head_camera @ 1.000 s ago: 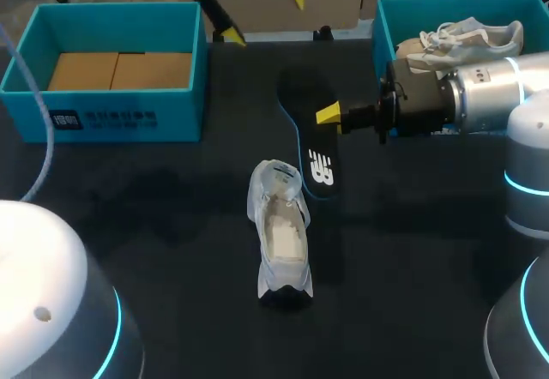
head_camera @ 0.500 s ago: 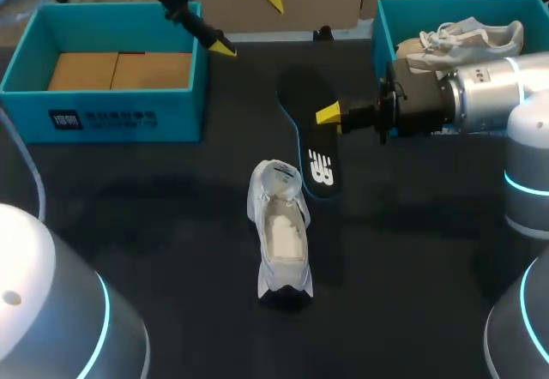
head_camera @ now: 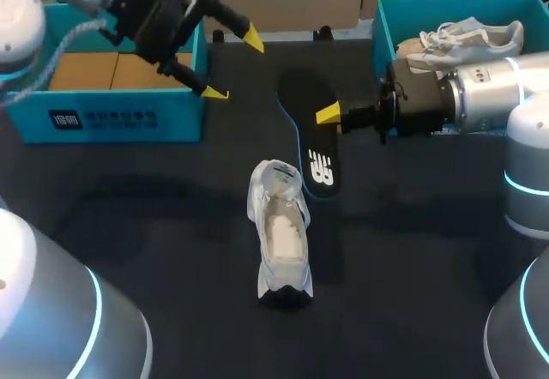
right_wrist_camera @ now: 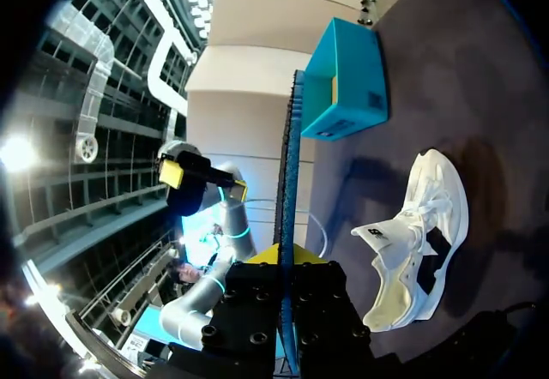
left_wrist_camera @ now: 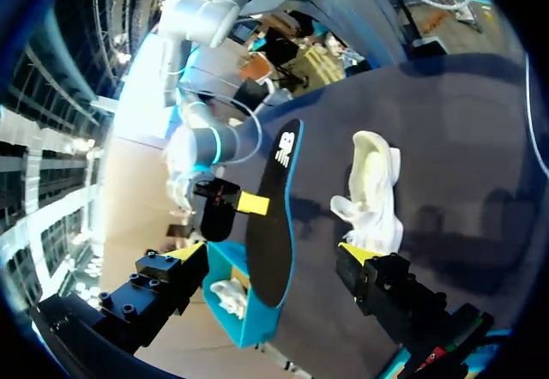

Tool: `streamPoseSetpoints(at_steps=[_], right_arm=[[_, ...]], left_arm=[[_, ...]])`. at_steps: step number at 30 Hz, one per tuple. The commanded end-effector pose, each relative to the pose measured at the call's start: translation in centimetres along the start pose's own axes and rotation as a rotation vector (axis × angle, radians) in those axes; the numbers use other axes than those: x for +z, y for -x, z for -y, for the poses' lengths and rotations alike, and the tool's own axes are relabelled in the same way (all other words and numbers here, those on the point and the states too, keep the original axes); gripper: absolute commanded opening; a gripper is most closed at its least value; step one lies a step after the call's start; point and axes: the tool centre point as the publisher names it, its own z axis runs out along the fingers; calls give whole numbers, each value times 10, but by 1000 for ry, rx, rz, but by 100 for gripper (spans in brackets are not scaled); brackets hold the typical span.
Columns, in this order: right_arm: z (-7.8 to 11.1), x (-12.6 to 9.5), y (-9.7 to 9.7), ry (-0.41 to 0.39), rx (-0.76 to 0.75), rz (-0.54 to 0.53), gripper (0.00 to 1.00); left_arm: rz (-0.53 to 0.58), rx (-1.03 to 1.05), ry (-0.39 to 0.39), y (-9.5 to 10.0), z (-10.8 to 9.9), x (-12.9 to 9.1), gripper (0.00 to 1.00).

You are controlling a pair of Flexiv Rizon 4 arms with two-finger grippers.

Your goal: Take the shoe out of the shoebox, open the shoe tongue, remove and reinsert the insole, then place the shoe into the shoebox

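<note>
A white shoe point(head_camera: 280, 229) stands on the black table point(head_camera: 171, 250), tongue pulled open, with its opening facing up. Just behind it is the black, blue-edged insole point(head_camera: 310, 143), and my right gripper point(head_camera: 330, 115) is shut on its side edge. In the right wrist view the insole point(right_wrist_camera: 287, 182) runs edge-on out of the gripper point(right_wrist_camera: 287, 259), with the shoe point(right_wrist_camera: 420, 233) beside it. My left gripper point(head_camera: 232, 64) hangs open and empty by the left shoebox point(head_camera: 111, 117). The left wrist view shows the insole point(left_wrist_camera: 273, 216) and shoe point(left_wrist_camera: 373, 190) ahead of its open fingers point(left_wrist_camera: 273, 255).
The teal shoebox at the back left holds brown cardboard point(head_camera: 120, 70). A second teal box point(head_camera: 412, 6) at the back right holds another pale shoe point(head_camera: 467, 36), partly behind my right arm. Bare black table lies in front of the shoe.
My left arm has swung forward and to the left, bringing its open gripper down beside the left shoebox. The right arm, insole and shoe have stayed put.
</note>
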Motion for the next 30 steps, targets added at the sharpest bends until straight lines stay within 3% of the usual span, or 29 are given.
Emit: streamPoseSetpoints(at_steps=[1,5,9,14,15,23,24,30], right_arm=[[1,1,0,2,0,1,0],[1,1,0,2,0,1,0],[1,1,0,2,0,1,0],[1,1,0,2,0,1,0],[1,1,0,2,0,1,0],[1,1,0,2,0,1,0],[1,1,0,2,0,1,0],[1,1,0,2,0,1,0]], left_arm=[[324,3,5,-8,3,0,100],[324,3,5,-8,3,0,100],[351,-39,-20,-24,-1,26,100],[396,74,36,-30,-2,46,100],[399,94,2,-29,-1,43,100],[399,94,2,-29,-1,43,100],[388,114,77,-30,2,52,100],[460,136,182,-26,2,82,100]])
